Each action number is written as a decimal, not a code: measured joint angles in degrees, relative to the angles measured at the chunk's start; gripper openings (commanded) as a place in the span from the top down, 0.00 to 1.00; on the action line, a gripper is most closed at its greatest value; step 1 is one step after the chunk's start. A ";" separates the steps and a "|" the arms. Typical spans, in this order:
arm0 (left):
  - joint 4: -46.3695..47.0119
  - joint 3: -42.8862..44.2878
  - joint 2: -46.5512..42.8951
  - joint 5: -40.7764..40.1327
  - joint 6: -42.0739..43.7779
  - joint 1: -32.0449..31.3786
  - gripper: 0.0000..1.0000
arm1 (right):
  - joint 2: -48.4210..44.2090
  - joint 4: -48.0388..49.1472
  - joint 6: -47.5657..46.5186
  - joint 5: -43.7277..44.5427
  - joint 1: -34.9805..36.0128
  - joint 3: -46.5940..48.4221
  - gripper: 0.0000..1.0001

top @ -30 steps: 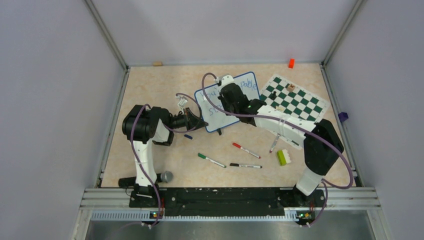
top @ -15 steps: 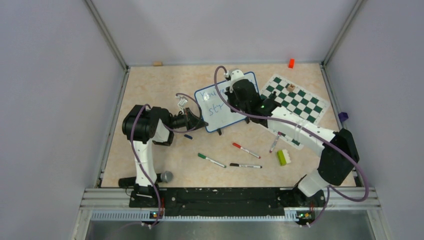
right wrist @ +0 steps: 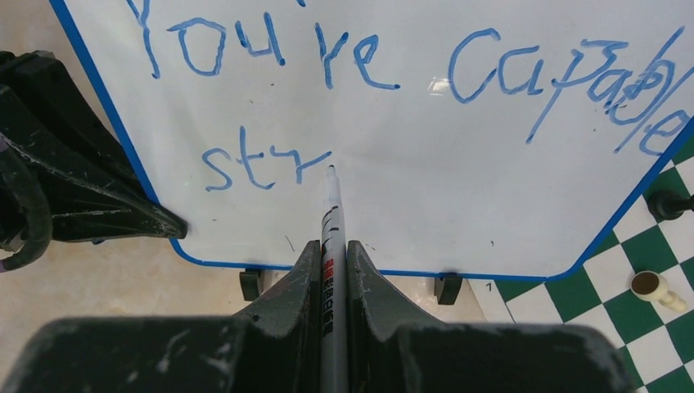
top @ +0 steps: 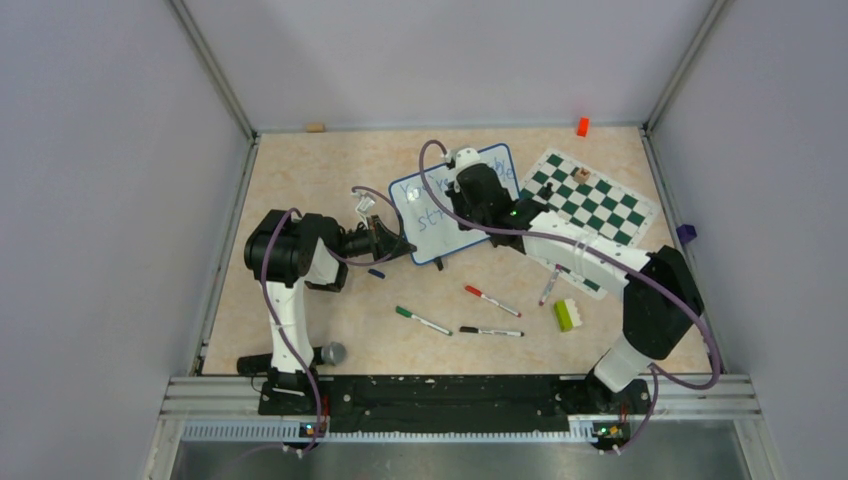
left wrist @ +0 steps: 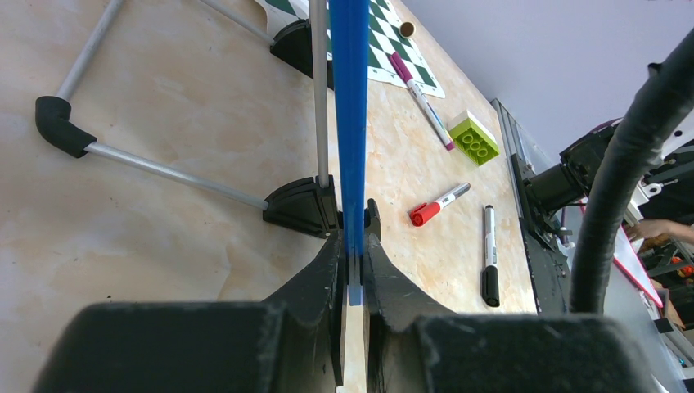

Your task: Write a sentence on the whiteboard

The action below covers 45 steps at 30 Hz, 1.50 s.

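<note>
The whiteboard point(top: 428, 232) stands tilted on its two black feet at mid table, blue frame point(left wrist: 349, 123) all round. My left gripper point(left wrist: 353, 246) is shut on the frame's left edge, seen edge-on in the left wrist view. My right gripper point(right wrist: 331, 246) is shut on a grey marker point(right wrist: 331, 205). The marker's tip rests on the board just right of the last blue stroke. The sentence point(right wrist: 368, 65) reads "You're capable" in blue, with "str" point(right wrist: 263, 168) on the line beneath. From above, the right gripper point(top: 460, 208) covers the board's middle.
A green-and-white chess mat point(top: 590, 200) lies right of the board, partly under the right arm. Red point(top: 491, 300), green point(top: 422, 320), black point(top: 490, 331) and purple point(top: 549, 287) markers and a lime brick point(top: 568, 315) lie in front. A blue cap point(top: 376, 272) lies near the left gripper.
My right gripper swung right over the board with the marker, then came back a little to the left. The left arm and the board have not moved.
</note>
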 measured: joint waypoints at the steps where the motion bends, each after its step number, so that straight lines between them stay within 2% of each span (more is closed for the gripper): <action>1: 0.00 0.00 0.00 0.00 0.00 0.00 0.94 | 0.39 0.00 0.00 0.02 0.00 -0.02 1.00; 18: 0.00 0.00 0.00 0.00 -0.02 0.00 0.94 | 3.32 0.85 -0.04 3.06 -0.02 -0.09 1.00; 36: 0.00 0.00 0.00 0.00 -0.02 0.00 0.94 | 3.32 0.61 -0.74 0.35 -0.02 -0.35 1.00; 45: 0.00 0.00 0.00 0.00 0.00 0.00 0.94 | 3.32 -1.64 -1.14 2.62 -0.02 -0.35 1.00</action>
